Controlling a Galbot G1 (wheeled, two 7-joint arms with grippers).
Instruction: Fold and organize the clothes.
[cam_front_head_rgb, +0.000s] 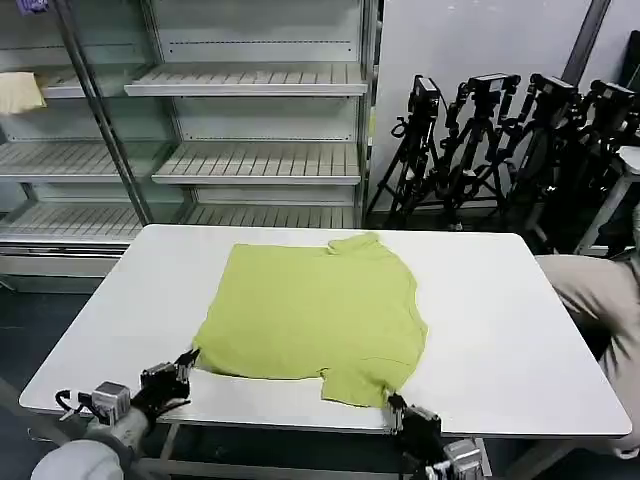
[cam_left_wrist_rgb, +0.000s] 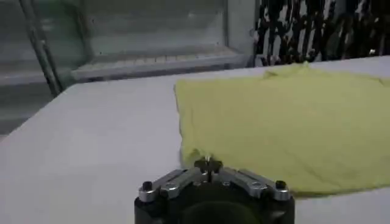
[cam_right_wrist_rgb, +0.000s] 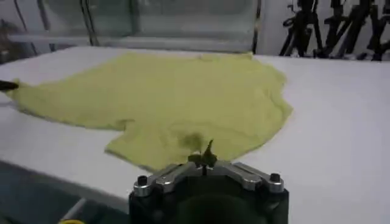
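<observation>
Held in both shut grippers, left (cam_front_head_rgb: 186, 362) and right (cam_front_head_rgb: 393, 403): near side of T-shirt (cam_front_head_rgb: 310, 315), lengthwise across.

White table (cam_front_head_rgb: 520, 330), rounded corners. 1 lime T-shirt (cam_front_head_rgb: 310, 315) lies flat on it, centre-left, near side seam and sleeve close to the table's front edge.
</observation>
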